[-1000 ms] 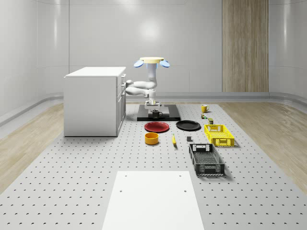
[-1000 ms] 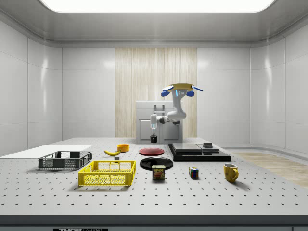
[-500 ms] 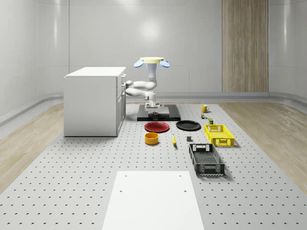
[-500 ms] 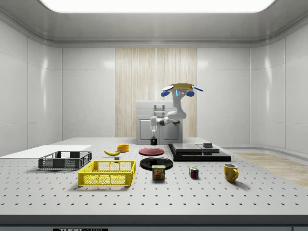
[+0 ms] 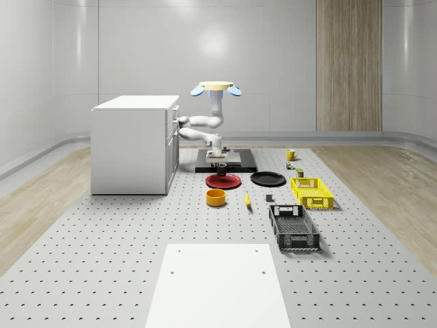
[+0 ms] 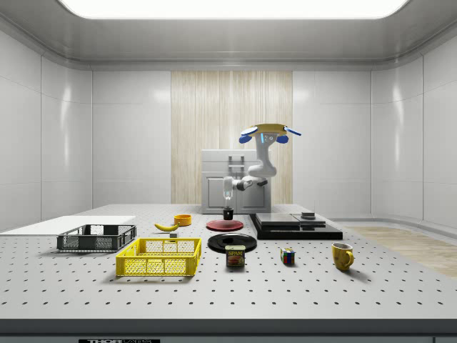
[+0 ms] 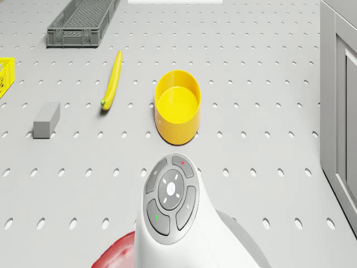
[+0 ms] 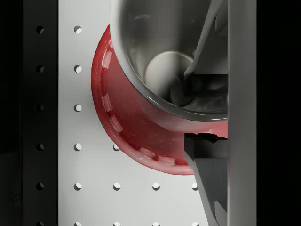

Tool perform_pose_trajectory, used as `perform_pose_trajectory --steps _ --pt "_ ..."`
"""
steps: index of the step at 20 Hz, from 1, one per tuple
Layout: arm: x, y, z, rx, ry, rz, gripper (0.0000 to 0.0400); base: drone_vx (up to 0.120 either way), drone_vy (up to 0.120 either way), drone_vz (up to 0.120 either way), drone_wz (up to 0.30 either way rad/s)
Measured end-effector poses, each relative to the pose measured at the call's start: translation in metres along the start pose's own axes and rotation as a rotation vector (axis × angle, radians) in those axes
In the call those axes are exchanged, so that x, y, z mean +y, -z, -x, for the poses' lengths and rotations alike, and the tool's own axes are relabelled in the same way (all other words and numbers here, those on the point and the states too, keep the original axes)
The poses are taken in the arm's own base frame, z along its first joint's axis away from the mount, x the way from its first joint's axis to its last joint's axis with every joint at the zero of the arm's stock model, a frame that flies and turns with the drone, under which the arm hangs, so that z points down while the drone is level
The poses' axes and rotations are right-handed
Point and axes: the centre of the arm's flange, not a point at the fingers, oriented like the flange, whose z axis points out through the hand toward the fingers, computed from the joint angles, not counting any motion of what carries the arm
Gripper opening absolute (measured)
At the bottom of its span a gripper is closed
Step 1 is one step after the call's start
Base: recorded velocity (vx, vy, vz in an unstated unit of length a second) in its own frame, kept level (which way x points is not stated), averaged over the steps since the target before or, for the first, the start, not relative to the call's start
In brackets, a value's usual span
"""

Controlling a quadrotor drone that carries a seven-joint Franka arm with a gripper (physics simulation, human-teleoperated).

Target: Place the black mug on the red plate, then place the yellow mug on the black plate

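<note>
Simulated robotics lab, bare pale panelled walls, one wood-panelled strip, glowing ceiling light, large grey perforated table (image 5: 102, 260), white cabinet (image 5: 133, 143), test props laid out: crates (image 5: 293, 227), plates (image 5: 268, 179), banana (image 7: 111, 80)

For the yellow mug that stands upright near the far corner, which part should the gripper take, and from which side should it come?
Probably the rim wall, from straight above. The yellow mug stands upright with its mouth open upward, so one finger can go inside and one outside. Its handle points toward the side view's right, so close on the wall away from the handle. The gripper currently holds the black mug over the red plate.
</note>
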Motion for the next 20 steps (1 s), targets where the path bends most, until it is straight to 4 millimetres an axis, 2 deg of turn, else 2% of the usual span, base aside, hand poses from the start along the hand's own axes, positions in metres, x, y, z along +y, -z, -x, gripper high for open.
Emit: perform_pose_trajectory --steps 6,9,11,15,20 --pt "0.000 -0.021 0.000 0.000 0.000 0.000 0.0110 0.000 0.000 0.000 0.000" --pt "0.000 -0.027 0.000 0.000 0.000 0.000 0.0251 0.000 0.000 0.000 0.000" --pt "0.000 -0.029 0.000 0.000 0.000 0.000 0.0310 0.000 0.000 0.000 0.000" --pt "0.000 -0.030 0.000 0.000 0.000 0.000 0.0367 0.000 0.000 0.000 0.000" --pt "0.000 -0.015 0.000 0.000 0.000 0.000 0.0390 0.000 0.000 0.000 0.000"
